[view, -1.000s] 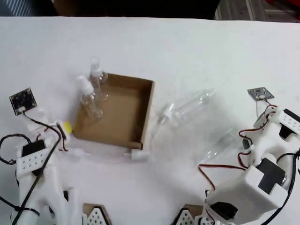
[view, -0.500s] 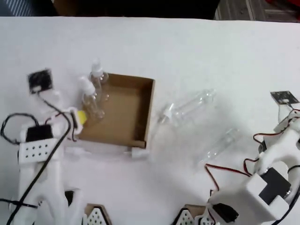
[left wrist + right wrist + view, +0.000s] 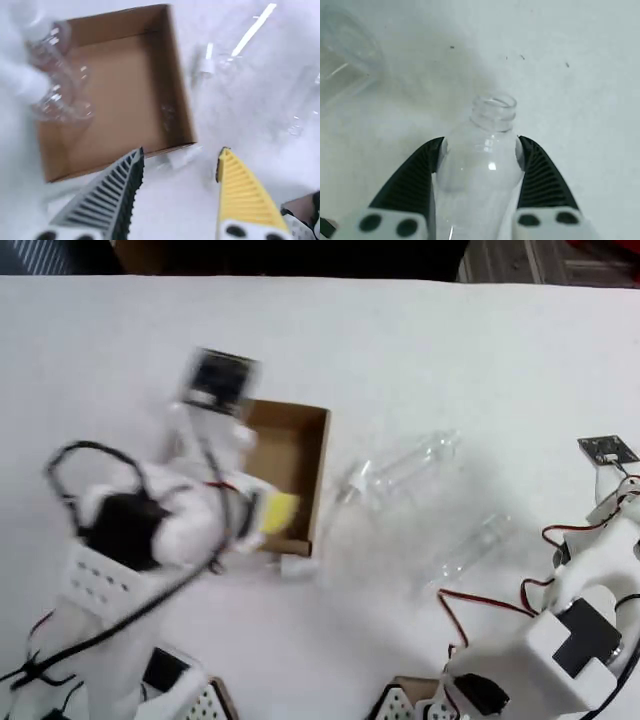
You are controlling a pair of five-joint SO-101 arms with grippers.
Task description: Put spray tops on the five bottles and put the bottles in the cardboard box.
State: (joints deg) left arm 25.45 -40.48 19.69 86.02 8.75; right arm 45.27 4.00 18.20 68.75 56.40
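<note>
The left pincer point(image 3: 177, 172) is hanging released, fingers spread, over the near edge of the cardboard box point(image 3: 179, 95). Two capped bottles point(image 3: 55, 82) are standing in the box's far corner. A loose spray top point(image 3: 180, 157) is lying on the counter point(image 3: 450, 360) just outside the box. Further right, two bare bottles point(image 3: 470, 545) are lying on their sides. The right pincer point(image 3: 480, 145) is grasping an open-necked bottle point(image 3: 492, 150) below its shoulder. The bottles look like light, slick, thin plastic that would dent, so gripping the body gently and leaving the neck free seems best.
</note>
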